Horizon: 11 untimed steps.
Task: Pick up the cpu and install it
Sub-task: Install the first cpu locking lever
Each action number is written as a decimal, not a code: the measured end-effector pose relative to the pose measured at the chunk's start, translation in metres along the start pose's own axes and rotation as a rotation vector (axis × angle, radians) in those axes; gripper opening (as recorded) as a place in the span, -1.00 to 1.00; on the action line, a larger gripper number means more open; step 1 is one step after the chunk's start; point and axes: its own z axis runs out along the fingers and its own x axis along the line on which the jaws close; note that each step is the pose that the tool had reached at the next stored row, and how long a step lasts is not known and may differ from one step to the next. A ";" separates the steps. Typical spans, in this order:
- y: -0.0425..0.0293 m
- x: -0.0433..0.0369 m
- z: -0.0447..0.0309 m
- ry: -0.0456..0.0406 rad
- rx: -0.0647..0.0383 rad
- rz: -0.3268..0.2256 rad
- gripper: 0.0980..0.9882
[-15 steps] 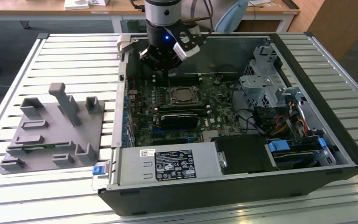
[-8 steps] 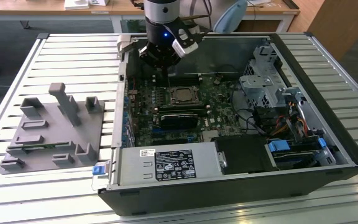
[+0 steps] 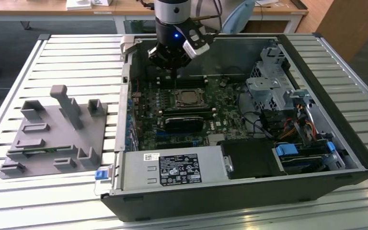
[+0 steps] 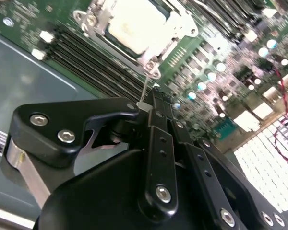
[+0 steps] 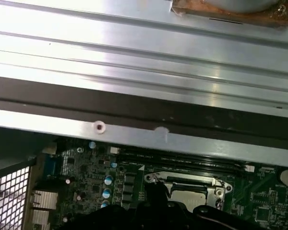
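The cpu (image 3: 187,98) lies flat in its socket on the green motherboard (image 3: 219,112), its shiny metal top facing up; both wrist views show it too, cpu (image 4: 134,26) and cpu (image 5: 189,191). My gripper (image 3: 168,72) hangs just behind the socket, near the case's rear wall. In the second wrist view the gripper (image 4: 146,103) has its black fingers pressed together. The thin wire socket lever (image 4: 147,86) rises from the socket corner and ends at the fingertips.
The open computer case (image 3: 337,143) surrounds the board, with a drive cage (image 3: 267,91) and cables on the exterior view's right. A power supply (image 3: 171,170) is at the front. A grey fixture plate (image 3: 50,139) lies on the slatted table outside the case.
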 end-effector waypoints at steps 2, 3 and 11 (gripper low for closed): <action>-0.0001 -0.0041 0.0010 -0.0002 0.000 0.004 -0.98; 0.0000 -0.0056 0.0015 -0.0004 0.000 0.007 -0.98; 0.0000 -0.0073 0.0073 -0.0039 -0.016 0.054 -0.98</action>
